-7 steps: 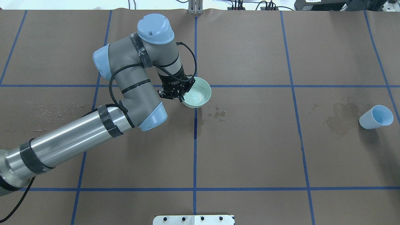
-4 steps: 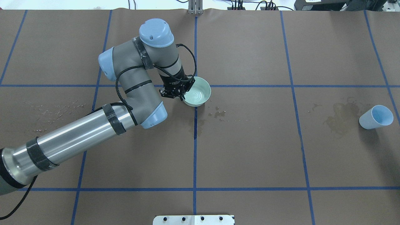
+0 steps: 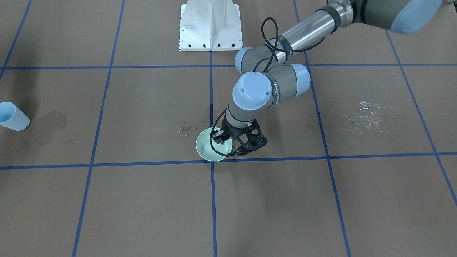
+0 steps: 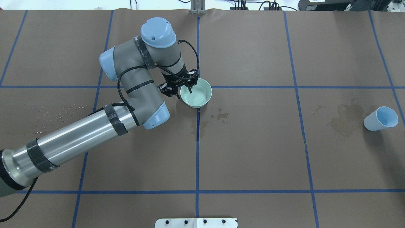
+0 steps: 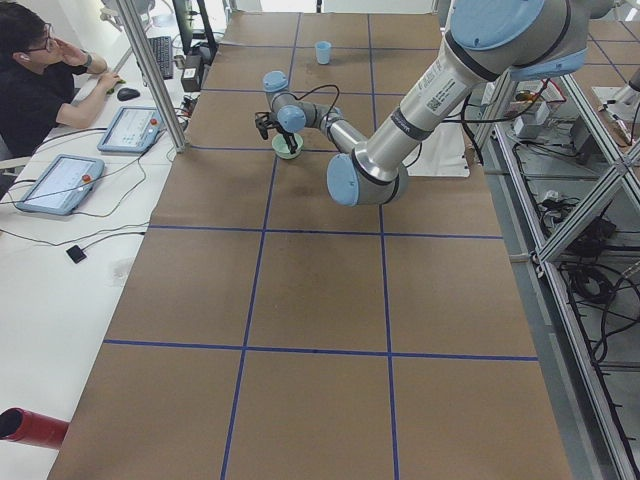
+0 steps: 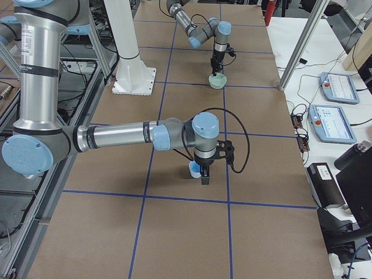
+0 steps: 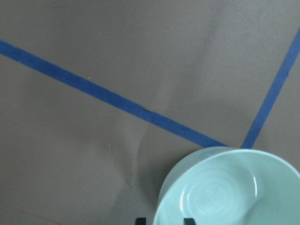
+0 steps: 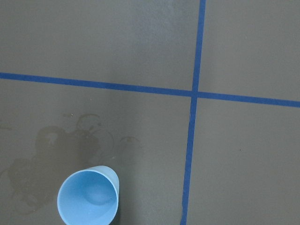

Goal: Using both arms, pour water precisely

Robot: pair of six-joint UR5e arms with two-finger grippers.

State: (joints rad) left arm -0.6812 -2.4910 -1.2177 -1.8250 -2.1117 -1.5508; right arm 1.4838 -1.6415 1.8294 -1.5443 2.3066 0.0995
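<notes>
Brown tabletop (image 4: 253, 142), left pincer (image 4: 184, 92) now opened, straddling bowl (image 4: 200, 95) rim

Seen from overhead, the bowl (image 4: 199, 95) sat on the table (image 4: 253, 152) just toward 12 o'clock from its middle, on a crossing of tape lines (image 4: 197, 158). The left gripper (image 4: 180, 90) straddled the bowl's rim at 9 o'clock, one finger inside and one outside, spread apart. A few droplets (image 4: 221, 114) lay near the bowl at its 4 o'clock. The cup (image 4: 379, 118) stood well apart at the table's 3 o'clock, with a damp stain (image 4: 343, 122) at the cup's 9 o'clock. The pedestal (image 4: 196, 222) was at 6 o'clock.
</notes>
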